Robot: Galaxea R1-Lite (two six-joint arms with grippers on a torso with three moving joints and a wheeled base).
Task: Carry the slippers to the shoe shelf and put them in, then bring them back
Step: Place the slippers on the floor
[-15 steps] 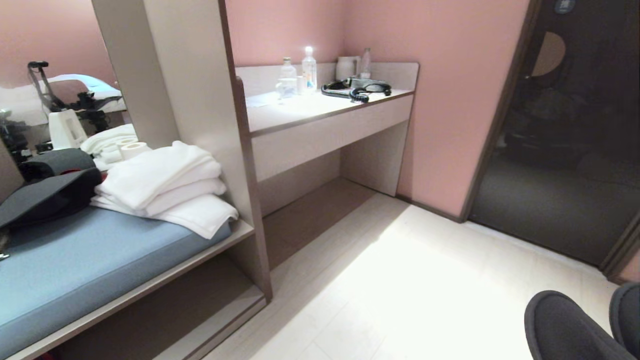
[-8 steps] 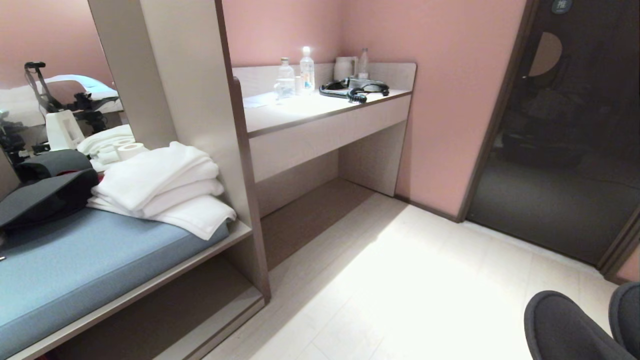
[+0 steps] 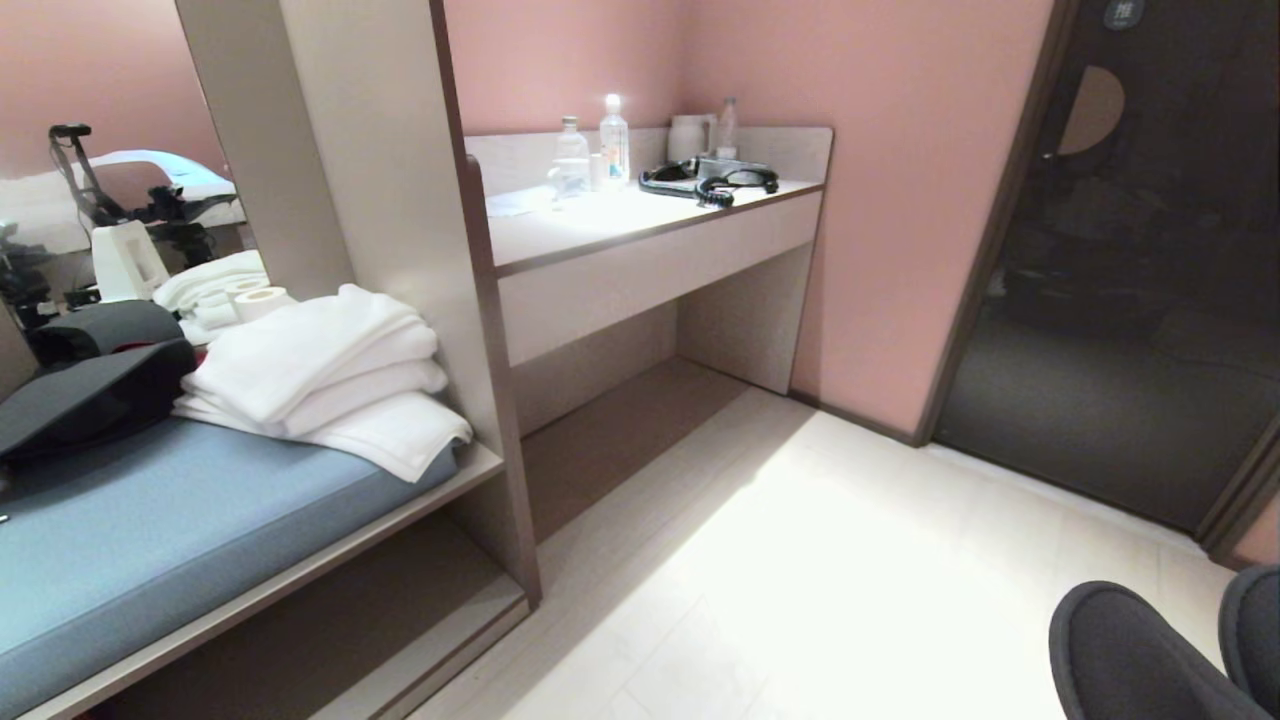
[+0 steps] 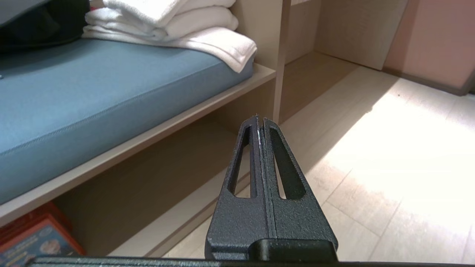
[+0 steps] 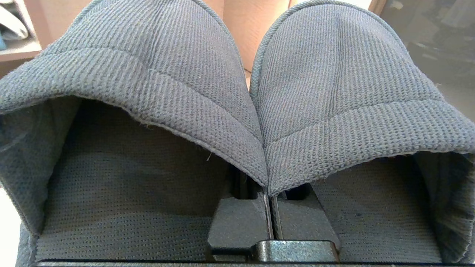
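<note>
Slippers (image 3: 1160,655) unmoved in right gripper (image 5: 268,200)

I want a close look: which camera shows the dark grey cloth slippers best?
The right wrist view: the dark grey cloth slippers fill it, side by side, pinched in the right gripper. The head view catches only their toes; the left wrist view shows none.

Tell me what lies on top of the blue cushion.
On the blue cushion lie folded white towels and a dark bag. What the towels and bag cover cannot be seen.
</note>
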